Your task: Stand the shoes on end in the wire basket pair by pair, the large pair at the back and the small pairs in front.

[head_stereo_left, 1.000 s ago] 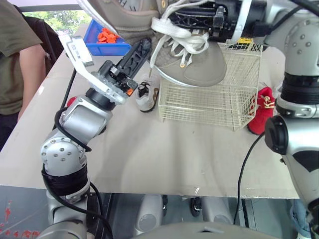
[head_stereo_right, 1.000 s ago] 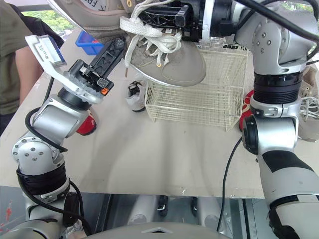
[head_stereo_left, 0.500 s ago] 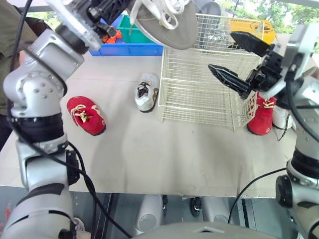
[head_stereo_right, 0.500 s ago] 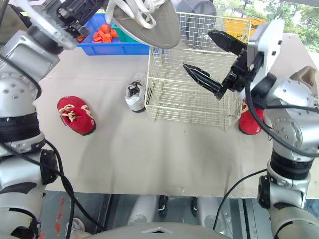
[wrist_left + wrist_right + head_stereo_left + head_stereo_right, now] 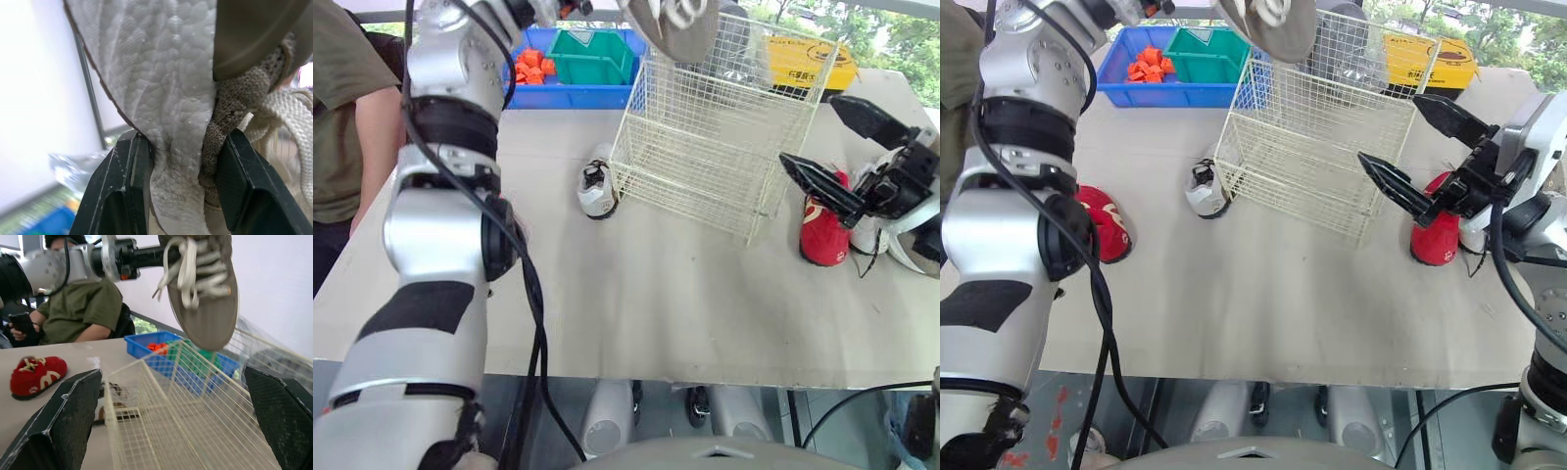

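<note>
Cream wire basket (image 5: pixel 705 147); grey shoe (image 5: pixel 208 308), white laces (image 5: pixel 188 264); red shoe (image 5: pixel 822 240); white shoe (image 5: pixel 597 191); blue bin (image 5: pixel 568 96).

Bright daylight from beyond the table (image 5: pixel 636 294); soft shadows on it; wrist backgrounds glare (white).

From the head, we are looking forward and down over the beige worktop (image 5: pixel 636 313). Our left wrist camera is sitting close to a grey lace-up shoe (image 5: pixel 164 98); our right wrist camera is sharing it, beyond the white wire basket (image 5: pixel 186 421).
</note>
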Available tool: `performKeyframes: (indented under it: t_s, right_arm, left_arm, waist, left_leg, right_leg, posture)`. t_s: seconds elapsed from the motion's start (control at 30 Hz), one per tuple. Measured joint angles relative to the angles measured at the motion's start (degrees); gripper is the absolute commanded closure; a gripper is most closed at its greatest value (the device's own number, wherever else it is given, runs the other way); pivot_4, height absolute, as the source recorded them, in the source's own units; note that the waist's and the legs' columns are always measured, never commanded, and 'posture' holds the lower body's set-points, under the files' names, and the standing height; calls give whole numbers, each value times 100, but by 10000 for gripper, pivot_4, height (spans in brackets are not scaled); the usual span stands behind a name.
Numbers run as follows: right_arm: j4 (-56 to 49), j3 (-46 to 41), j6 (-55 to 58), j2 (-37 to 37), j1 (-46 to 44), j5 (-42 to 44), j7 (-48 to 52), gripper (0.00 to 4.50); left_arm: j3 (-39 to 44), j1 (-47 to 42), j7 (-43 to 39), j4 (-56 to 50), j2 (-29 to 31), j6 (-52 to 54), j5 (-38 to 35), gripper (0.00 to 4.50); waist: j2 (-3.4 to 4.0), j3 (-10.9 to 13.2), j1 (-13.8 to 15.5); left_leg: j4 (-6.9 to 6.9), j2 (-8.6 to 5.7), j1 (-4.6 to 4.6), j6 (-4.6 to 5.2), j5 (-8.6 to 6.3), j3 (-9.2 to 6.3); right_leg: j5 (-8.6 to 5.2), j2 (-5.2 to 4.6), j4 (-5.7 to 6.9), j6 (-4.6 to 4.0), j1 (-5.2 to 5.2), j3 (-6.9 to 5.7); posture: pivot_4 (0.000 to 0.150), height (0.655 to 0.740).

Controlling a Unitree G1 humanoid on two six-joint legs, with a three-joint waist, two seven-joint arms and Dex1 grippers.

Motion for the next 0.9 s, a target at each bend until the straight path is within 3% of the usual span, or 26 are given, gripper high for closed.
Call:
performKeyframes:
  t_s: [0.1,0.27,0.6,0.77,0.9]
  right_arm:
    - [35,61,-34,-70,26,-4,-21,0]
    - [88,578,-145,24,-131,-69,-165,0]
    - [76,758,-217,23,-173,-20,-301,0]
    - [52,795,-217,20,-172,94,-393,0]
    - [-25,782,-208,-100,-147,235,-417,0]
  left_arm:
    - [257,-182,-14,200,-54,151,38,30548]
    - [34,16,-29,249,-183,-1201,874,30554]
    - [10,29,87,860,-455,-2609,1669,30559]
    - [-149,13,-156,1108,-591,-2686,1983,30563]
    - [-47,-47,-742,1261,-583,-1992,1940,30672]
  waist:
    - [0,0,-20]
    - [0,0,-2]
    - [-1,0,18]
    - [0,0,6]
    - [0,0,-46]
  left_leg:
    - [-2,5,-1,-9,5,-6]
    - [-8,5,-3,-15,8,-3]
    - [7,1,0,-2,0,-2]
    - [23,4,1,15,-9,-2]
    - [25,5,0,16,-10,-1]
  right_leg:
    - [-7,-1,0,11,-3,7]
    - [-9,-3,0,14,-6,10]
    - [-8,-8,6,15,1,12]
    - [-8,-3,11,15,5,12]
    - [-8,0,12,15,3,15]
  posture:
    - [1500,7400]
    - [1500,7400]
    - [1500,7400]
    - [1500,7400]
    - [1500,7400]
